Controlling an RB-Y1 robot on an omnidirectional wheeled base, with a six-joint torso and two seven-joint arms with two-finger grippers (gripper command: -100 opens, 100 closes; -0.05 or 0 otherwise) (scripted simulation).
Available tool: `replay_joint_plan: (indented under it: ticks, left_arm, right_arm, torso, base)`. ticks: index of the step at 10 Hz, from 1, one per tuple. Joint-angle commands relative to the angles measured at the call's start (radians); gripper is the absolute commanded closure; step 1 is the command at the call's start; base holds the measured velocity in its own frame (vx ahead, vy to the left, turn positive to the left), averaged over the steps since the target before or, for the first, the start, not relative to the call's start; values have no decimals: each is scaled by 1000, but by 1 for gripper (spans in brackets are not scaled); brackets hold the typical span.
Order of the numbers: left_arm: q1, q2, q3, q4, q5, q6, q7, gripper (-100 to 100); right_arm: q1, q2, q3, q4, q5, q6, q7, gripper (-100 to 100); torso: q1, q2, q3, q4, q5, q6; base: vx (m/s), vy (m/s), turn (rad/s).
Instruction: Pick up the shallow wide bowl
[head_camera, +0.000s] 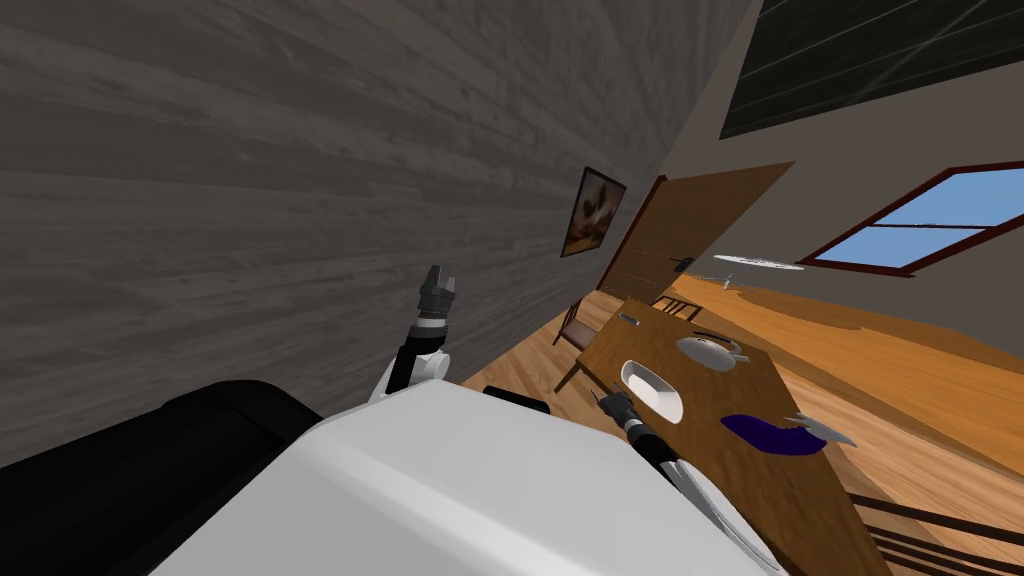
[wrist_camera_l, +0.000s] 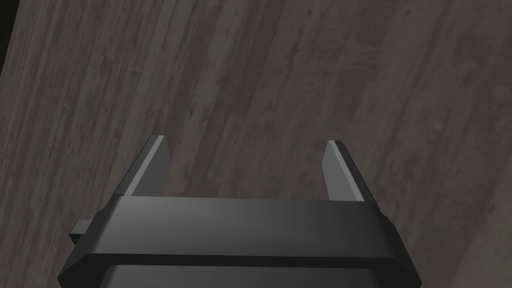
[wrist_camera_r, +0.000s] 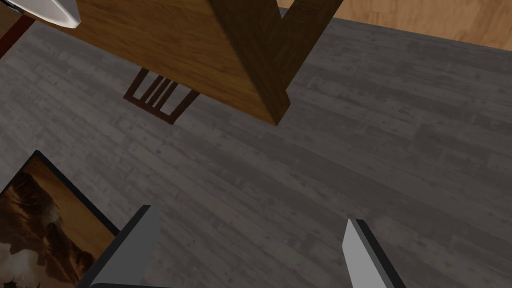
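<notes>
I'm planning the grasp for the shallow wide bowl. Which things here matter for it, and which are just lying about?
For the job:
- white shallow bowl
- right tool, open, close to the bowl
- wooden table under the bowl

Lying about:
- white rounded vessel
- purple thing
- grey item
- left tool, open, raised by the wall

Head cam rolled, steep down: worktop (head_camera: 730, 395) right, grey wall (head_camera: 250, 200) left. Left wrist faces wall, close. Right wrist looks past worktop corner; shares wall, framed picture (head_camera: 592, 212).

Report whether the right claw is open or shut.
Open: the right claw has its two fingers standing wide apart, with nothing held between them.
</notes>
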Motion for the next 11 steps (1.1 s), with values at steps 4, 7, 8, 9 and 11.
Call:
replay_joint_plan:
  ticks: [4, 7, 8, 9, 11]
  left_arm:
    - [0, 0, 0, 0, 0, 0, 0, 0]
    - [0, 0, 0, 0, 0, 0, 0, 0]
    - [0, 0, 0, 0, 0, 0, 0, 0]
    - [0, 0, 0, 0, 0, 0, 0, 0]
    - [0, 0, 0, 0, 0, 0, 0, 0]
  right_arm:
    - [-28, -33, -29, 109, 69, 31, 77, -100]
    - [-37, -46, -42, 146, 93, 43, 103, -100]
    - [-37, -46, -42, 146, 93, 43, 103, -100]
    - [-47, -58, -55, 180, 114, 55, 128, -100]
    - [-55, -68, -68, 211, 134, 68, 151, -100]
  torso:
    - [0, 1, 0, 0, 0, 0]
    - [0, 0, 0, 0, 0, 0]
    - [-1, 1, 0, 0, 0, 0]
    - [-1, 2, 1, 0, 0, 0]
    - [-1, 2, 1, 0, 0, 0]
  base:
    - [59, 27, -23]
    - [57, 24, -22]
    - [22, 7, 5]
    - [36, 12, -35]
    - [57, 12, -23]
